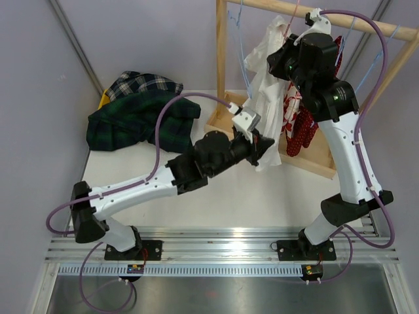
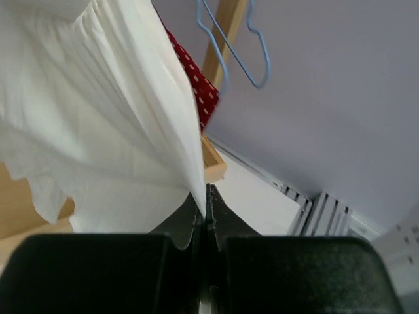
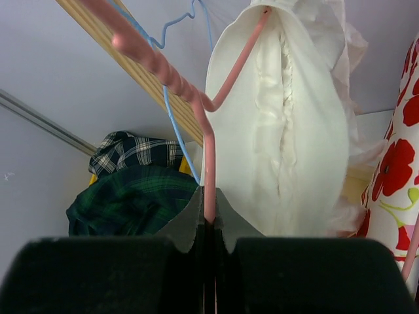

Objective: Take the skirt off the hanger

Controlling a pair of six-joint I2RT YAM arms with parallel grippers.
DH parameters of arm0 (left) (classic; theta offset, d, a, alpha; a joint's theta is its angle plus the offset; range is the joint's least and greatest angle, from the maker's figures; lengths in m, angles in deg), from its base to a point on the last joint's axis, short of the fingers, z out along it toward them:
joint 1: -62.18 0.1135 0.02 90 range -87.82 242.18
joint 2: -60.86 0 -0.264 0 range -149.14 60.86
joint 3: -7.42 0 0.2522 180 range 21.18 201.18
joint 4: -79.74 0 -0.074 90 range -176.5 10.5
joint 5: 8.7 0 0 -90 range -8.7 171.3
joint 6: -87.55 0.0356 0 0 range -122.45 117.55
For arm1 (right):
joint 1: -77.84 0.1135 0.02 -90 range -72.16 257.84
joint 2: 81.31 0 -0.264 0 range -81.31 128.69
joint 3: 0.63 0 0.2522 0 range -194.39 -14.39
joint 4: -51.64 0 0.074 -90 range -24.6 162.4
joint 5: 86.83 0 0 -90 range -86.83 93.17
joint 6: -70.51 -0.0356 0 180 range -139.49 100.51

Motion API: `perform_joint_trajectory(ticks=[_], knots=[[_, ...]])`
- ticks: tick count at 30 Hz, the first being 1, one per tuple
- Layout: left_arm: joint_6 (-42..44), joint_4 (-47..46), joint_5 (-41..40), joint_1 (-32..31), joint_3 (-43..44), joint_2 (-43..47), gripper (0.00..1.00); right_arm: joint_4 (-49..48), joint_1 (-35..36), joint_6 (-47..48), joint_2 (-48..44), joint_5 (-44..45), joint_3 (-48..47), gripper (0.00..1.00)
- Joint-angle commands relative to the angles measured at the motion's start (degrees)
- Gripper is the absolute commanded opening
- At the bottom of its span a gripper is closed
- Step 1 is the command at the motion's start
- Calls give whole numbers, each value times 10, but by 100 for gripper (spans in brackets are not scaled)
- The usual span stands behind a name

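Holding the lower edge of the white skirt (image 1: 265, 98) in the left tool (image 2: 206, 196), fingers pressed together on the cloth with no gap showing. Gripping the pink hanger (image 3: 171, 78) with the right tool (image 3: 209, 199), clamped on the straight wire stem just below the twisted neck. Seeing the skirt not yet off: waistband draped over the hanger's shoulder, cloth drawn down toward the left arm into a taut fold. Held up by the wooden rail (image 1: 288, 8) of the rack at the far right of the bench (image 1: 229, 203). Can't tell whether the hanger's hook rests on the rail or sits clear of it.

Also at the rack:
- bare blue wire hanger (image 2: 232, 39), just behind the skirt
- red dotted garment (image 1: 302, 131), just beside the skirt
- red-flowered cloth (image 3: 393, 170), at the right edge of the right wrist view

Lying at the far left of the bench: heap of dark green plaid clothes (image 1: 131, 118), well apart from both tools.
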Motion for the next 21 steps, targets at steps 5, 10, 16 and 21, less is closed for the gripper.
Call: perform_joint_trajectory(ticks=[5, 10, 16, 21], knots=[[28, -4, -180, -167, -161, 140, 0, -47, 3, 18, 11, 25, -67, 0], [5, 13, -216, -221, -222, 164, 0, -46, 2, 19, 19, 43, -82, 0], [-8, 23, -257, -240, -232, 133, 0, -12, 3, 11, 33, 35, -124, 0], [40, 68, -286, -158, -100, 48, 0, 47, 4, -48, -7, -16, -80, 0]])
